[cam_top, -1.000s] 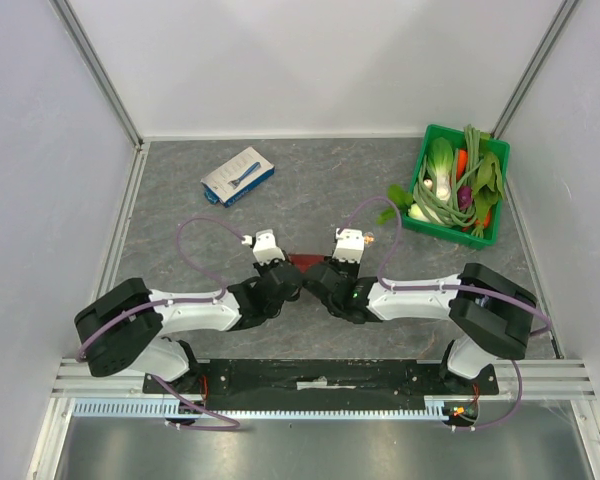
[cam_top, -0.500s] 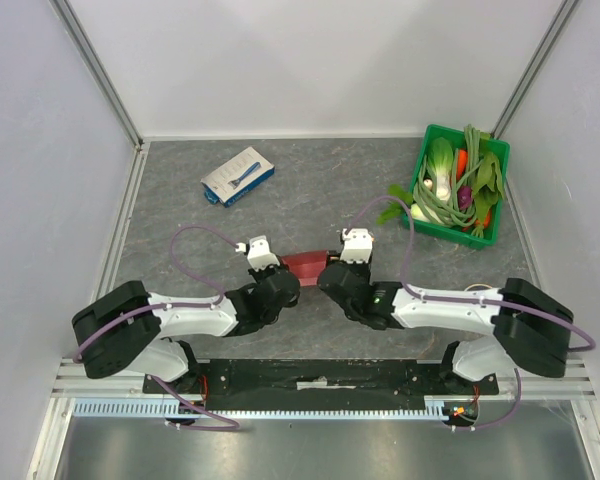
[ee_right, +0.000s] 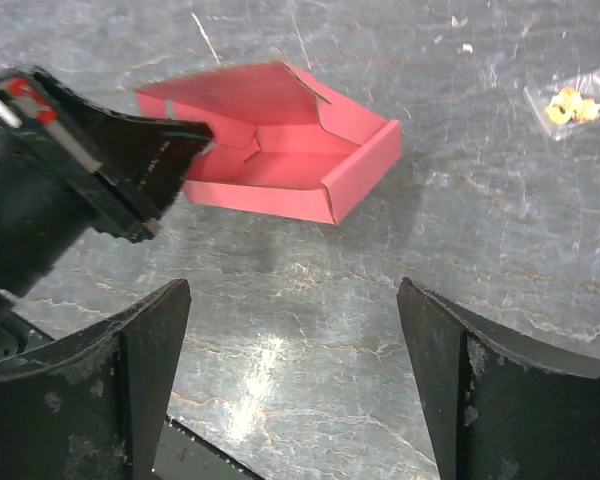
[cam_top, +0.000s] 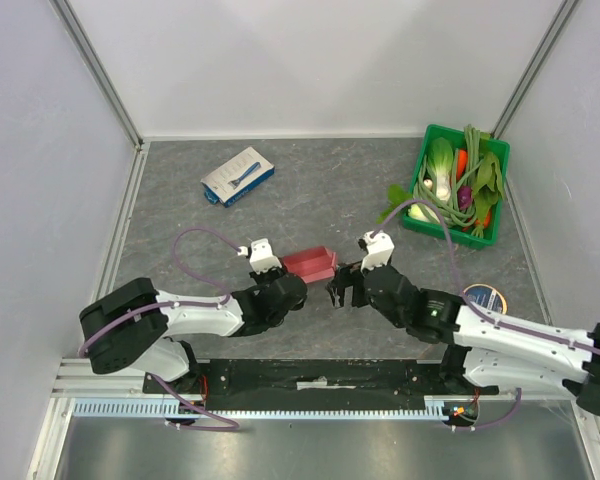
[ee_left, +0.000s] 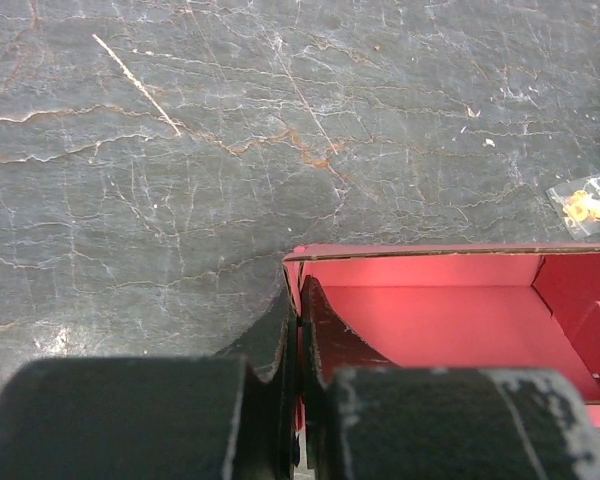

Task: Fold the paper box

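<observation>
The paper box [cam_top: 311, 264] is a pink-red shallow tray with raised walls, lying near the table's middle. My left gripper [cam_top: 292, 283] is shut on its near-left wall; in the left wrist view the fingertips [ee_left: 300, 305] pinch that thin wall, with the box [ee_left: 450, 310] stretching to the right. My right gripper [cam_top: 342, 291] hangs open just right of the box, apart from it. In the right wrist view its fingers [ee_right: 150, 340] stand wide with bare table between them, and the box [ee_right: 280, 160] lies ahead with one flap folded inward.
A white-and-blue box [cam_top: 238, 176] lies at the back left. A green basket [cam_top: 498, 160] of vegetables stands at the back right. A small clear bag of yellow bits [ee_right: 568, 98] lies right of the paper box. A round tin [cam_top: 483, 298] shows by the right arm.
My right gripper let go of the box, opened wide and drew back up. The box now shows as an open tray in the left gripper's hold.
</observation>
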You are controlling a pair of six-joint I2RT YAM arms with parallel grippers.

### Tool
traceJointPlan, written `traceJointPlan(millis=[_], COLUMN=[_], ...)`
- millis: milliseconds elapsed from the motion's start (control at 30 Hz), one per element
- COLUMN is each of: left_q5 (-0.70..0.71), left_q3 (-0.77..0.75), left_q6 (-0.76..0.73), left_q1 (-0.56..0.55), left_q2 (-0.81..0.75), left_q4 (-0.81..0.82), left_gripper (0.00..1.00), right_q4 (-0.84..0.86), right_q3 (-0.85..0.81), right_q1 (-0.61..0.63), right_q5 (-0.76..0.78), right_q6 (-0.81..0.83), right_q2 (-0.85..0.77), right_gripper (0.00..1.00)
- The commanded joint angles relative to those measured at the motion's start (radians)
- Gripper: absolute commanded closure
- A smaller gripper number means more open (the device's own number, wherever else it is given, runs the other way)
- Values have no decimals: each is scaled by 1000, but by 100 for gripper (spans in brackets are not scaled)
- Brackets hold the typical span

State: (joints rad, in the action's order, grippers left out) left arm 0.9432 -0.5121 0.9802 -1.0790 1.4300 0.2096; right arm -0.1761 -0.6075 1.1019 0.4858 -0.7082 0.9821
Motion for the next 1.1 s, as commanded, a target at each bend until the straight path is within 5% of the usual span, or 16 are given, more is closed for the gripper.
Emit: traceJointPlan(millis=[0,133,233,400,533,600,867,1067], left_q5=[68,101,117,152,172,180,204,206], left_q3=[-12,-35,-52,-78,-100,-115,-118,-123], left_q6=[28,26,26,18,12,15,28,28], left_q1=[-10,-28,-38,-59,-73,-78,-91,-93], left_q2=[58,73,75,89,112,124,122,124], left_q4=[-147,-179,-203,-242,-257,-275,-305,-308], left_gripper=[98,98,98,98,98,98,98,98], right_q4=[-42,-72,-157,-186,-189,-206,-68,-43], right_q3=[-46,-176,-289,-417,-538,-607,-428,-355], right_q1=[-19,-129,-305,-333,-333,-327,-346,-344], right_q5=[-90,-114,-182,-211,-251,-396,-532,-676], right_q6=[108,173,-47,-197,11,149,648,757], right_q2=[-57,19,107,216,376,433,352,329], right_gripper=[6,4,4,2,4,9,26,35])
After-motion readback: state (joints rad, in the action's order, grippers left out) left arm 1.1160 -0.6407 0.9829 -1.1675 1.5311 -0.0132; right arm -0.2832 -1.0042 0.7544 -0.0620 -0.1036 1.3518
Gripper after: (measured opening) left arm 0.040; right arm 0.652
